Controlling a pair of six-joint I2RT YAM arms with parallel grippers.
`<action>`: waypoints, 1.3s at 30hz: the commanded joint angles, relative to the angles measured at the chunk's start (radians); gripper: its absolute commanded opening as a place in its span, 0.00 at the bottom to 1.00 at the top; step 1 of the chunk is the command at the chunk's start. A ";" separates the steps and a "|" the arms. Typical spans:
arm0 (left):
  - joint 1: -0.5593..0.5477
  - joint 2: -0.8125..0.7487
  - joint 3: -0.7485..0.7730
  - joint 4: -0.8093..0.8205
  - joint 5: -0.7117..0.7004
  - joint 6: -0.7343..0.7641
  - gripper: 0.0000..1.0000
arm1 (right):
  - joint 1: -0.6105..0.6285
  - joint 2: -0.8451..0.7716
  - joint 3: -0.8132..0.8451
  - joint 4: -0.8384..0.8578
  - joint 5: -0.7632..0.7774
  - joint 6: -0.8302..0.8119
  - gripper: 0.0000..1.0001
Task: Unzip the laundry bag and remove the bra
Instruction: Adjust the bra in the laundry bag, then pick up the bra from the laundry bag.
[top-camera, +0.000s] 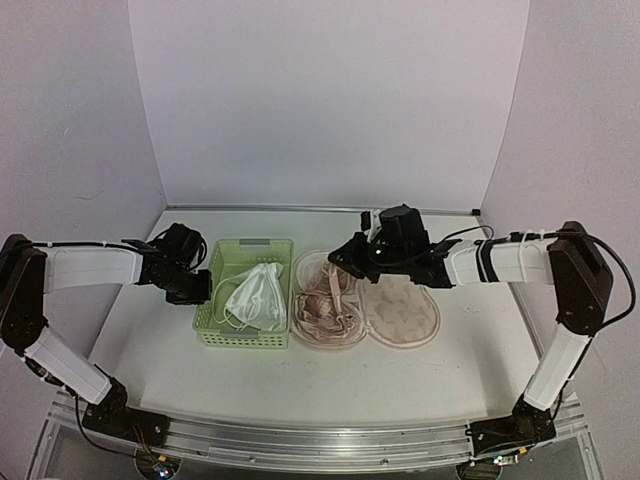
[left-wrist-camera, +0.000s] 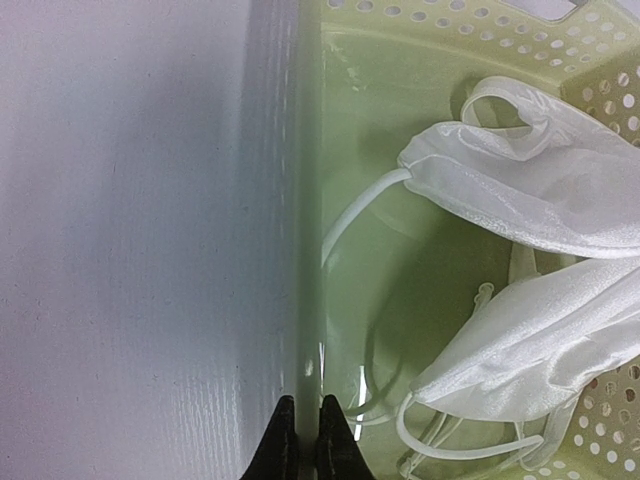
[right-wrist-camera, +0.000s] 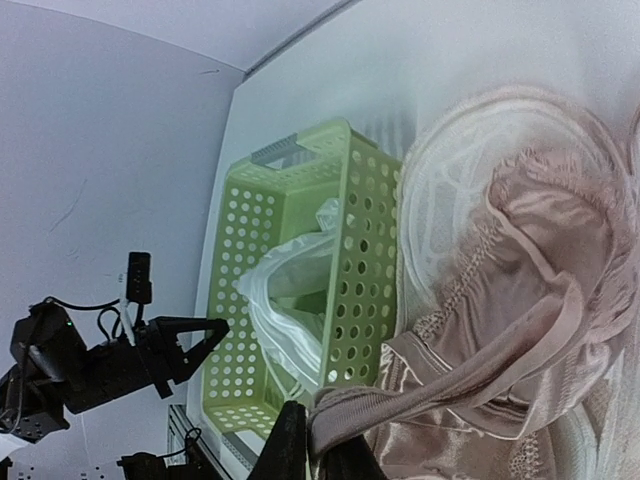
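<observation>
Beige printed fabric is seen in the top view: the laundry bag (top-camera: 405, 312) lies unzipped and spread in 2 halves on the white bench (top-camera: 300, 390). Its long axis runs left to right, and it lies just beside the green basket (top-camera: 245, 245). The pink bra (top-camera: 325, 312) is lying in the left half, directly under the right pincer (top-camera: 338, 260), so the right arm is the nearer. The bench is closed by pale lilac walls on 3 sides.

In the left wrist view, the left pincer (left-wrist-camera: 305, 448) is closed, it seems on the basket's side wall.

In the right wrist view, the right pincer is almost shut and a band of the bra is pinched between its fingers. A fresh grip on the bra is judged to be needed next.
</observation>
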 joint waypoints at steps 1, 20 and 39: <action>-0.002 -0.026 0.008 0.008 -0.021 0.007 0.00 | 0.013 0.063 0.005 0.029 0.039 0.009 0.13; -0.002 -0.017 0.004 0.017 -0.010 0.015 0.00 | 0.027 0.072 -0.066 -0.019 0.029 0.055 0.64; -0.002 -0.017 0.006 0.022 0.005 0.024 0.00 | 0.039 0.199 0.068 -0.022 0.092 0.089 0.98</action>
